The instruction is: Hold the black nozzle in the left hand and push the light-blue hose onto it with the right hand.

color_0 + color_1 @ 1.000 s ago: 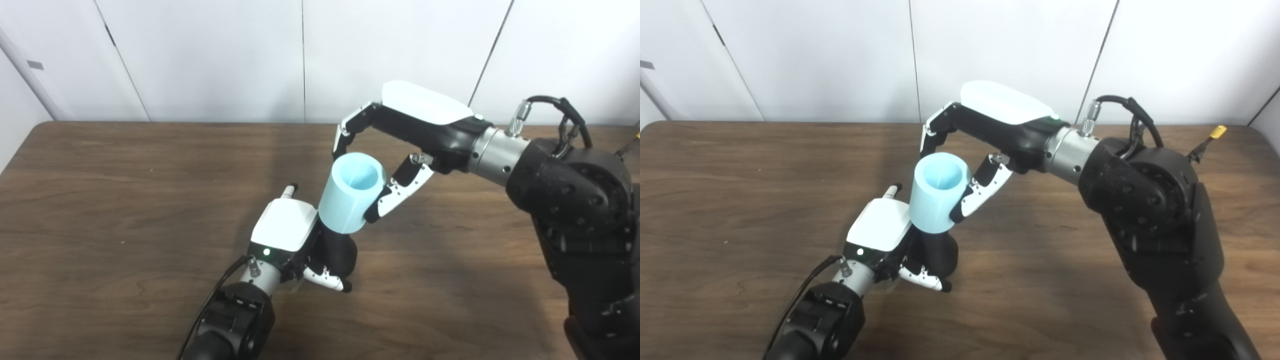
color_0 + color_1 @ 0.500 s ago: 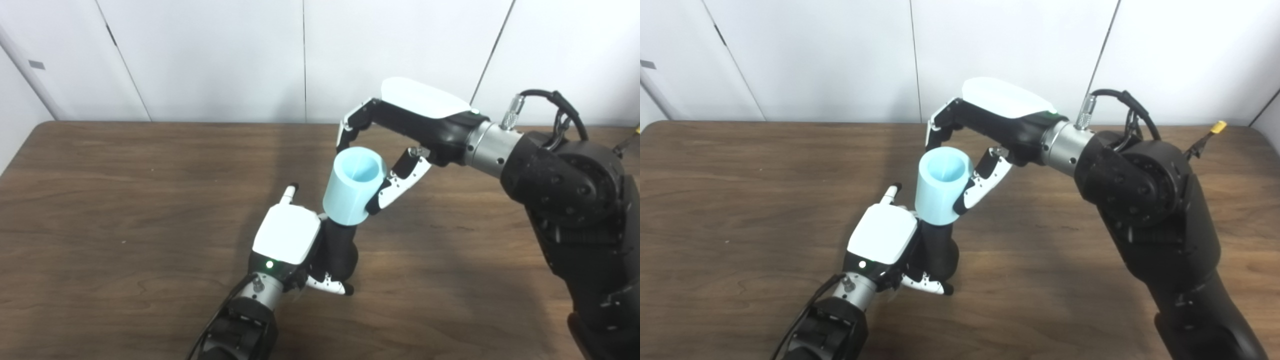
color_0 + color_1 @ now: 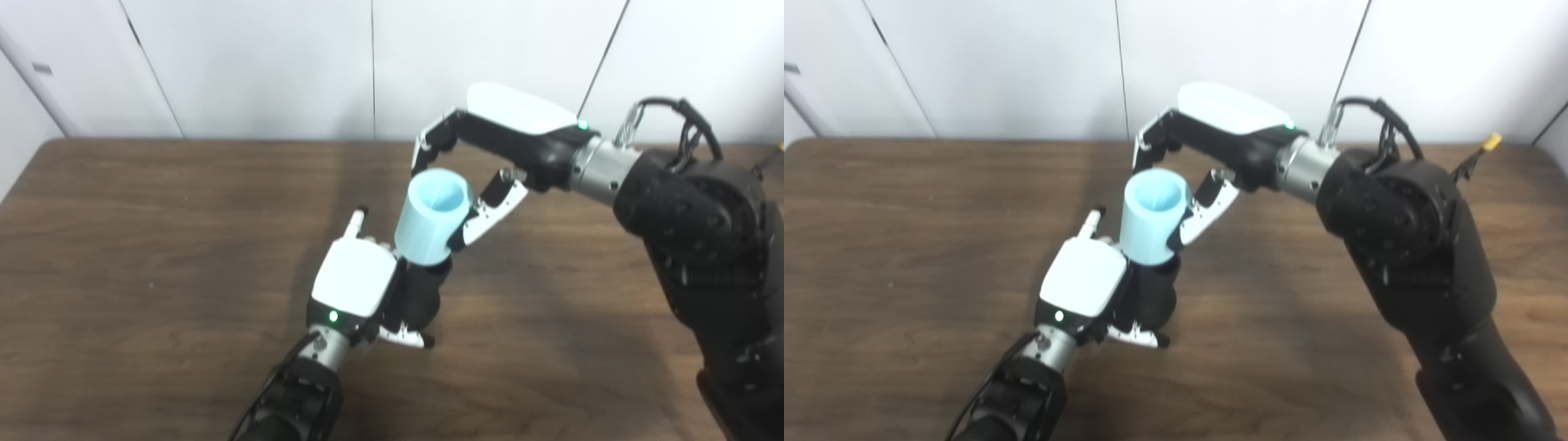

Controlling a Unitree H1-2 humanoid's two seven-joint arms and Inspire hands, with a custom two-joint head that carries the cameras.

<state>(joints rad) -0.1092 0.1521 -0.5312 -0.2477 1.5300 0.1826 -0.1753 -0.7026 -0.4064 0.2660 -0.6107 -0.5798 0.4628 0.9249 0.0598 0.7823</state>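
Nearest the camera, the left hand (image 3: 361,288) is rising from the bottom edge over the brown wooden table (image 3: 153,257), its white back facing up and its fingers wrapping around the black nozzle (image 3: 421,293), gripping it. One finger is sticking out straight, pointing away. The nozzle is showing as a dark, rounded, upright piece, mostly hidden by the hand, and whether its base is touching the tabletop cannot be told.

Directly above it, the light-blue hose (image 3: 432,217) is sitting on the nozzle's top, its lower rim meeting the black body. It is a short, thick, matte tube, tilting slightly, its open upper end showing a hollow inside.

Beyond, the right hand (image 3: 490,165) is reaching in from the right, pinching the hose between fingers behind and thumb in front.
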